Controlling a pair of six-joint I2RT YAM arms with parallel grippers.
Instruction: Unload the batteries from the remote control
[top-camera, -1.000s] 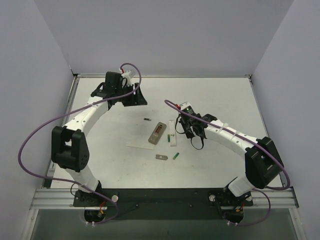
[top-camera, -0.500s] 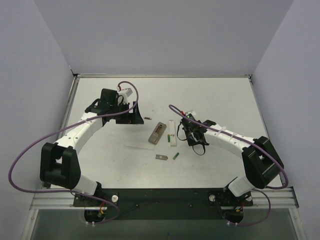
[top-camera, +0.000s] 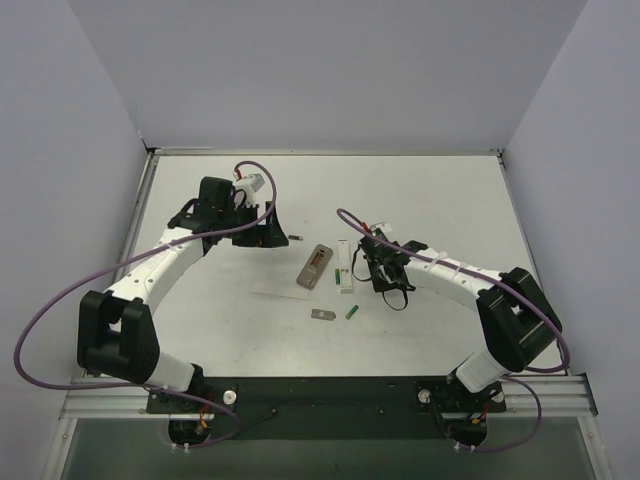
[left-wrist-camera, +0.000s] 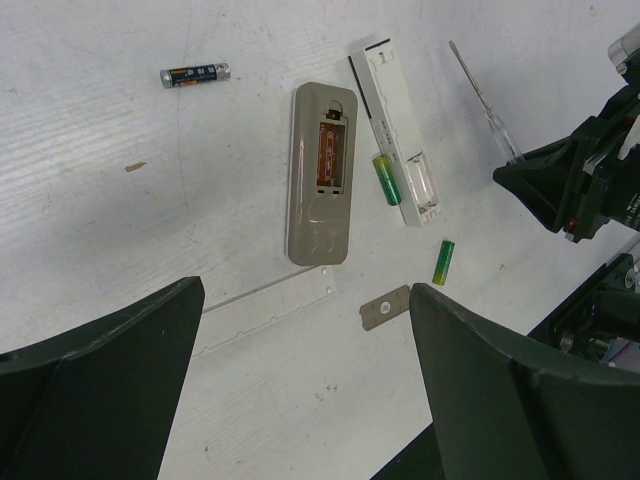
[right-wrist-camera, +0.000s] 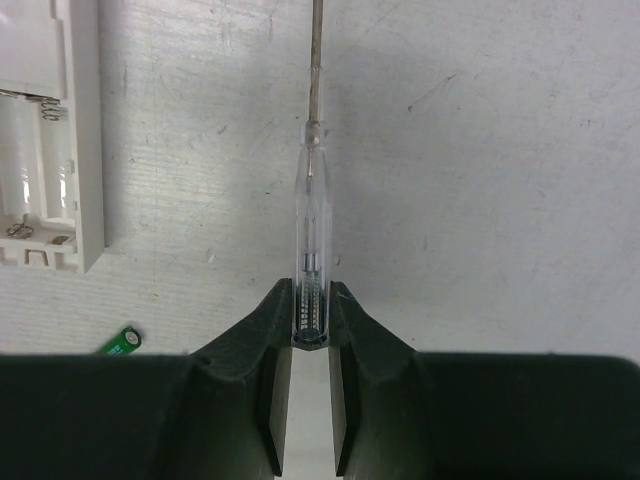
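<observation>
From above, the remote control (top-camera: 316, 266) lies mid-table between the left gripper (top-camera: 268, 232) and the right gripper (top-camera: 365, 262). Left wrist: jaws spread wide — two green batteries (left-wrist-camera: 387, 179) lie loose near the remote. Right wrist: narrow jaws pinch the end of a clear screwdriver (right-wrist-camera: 311, 250).

table (top-camera: 450, 190): white, kinda scuffed
middle: remote control (left-wrist-camera: 320, 175), slot up, right beside white strip (left-wrist-camera: 397, 135)
green batteries (left-wrist-camera: 386, 178): one between those, other (left-wrist-camera: 443, 262) near grey plate (left-wrist-camera: 386, 308)
off alone: dark battery (left-wrist-camera: 194, 73)
</observation>
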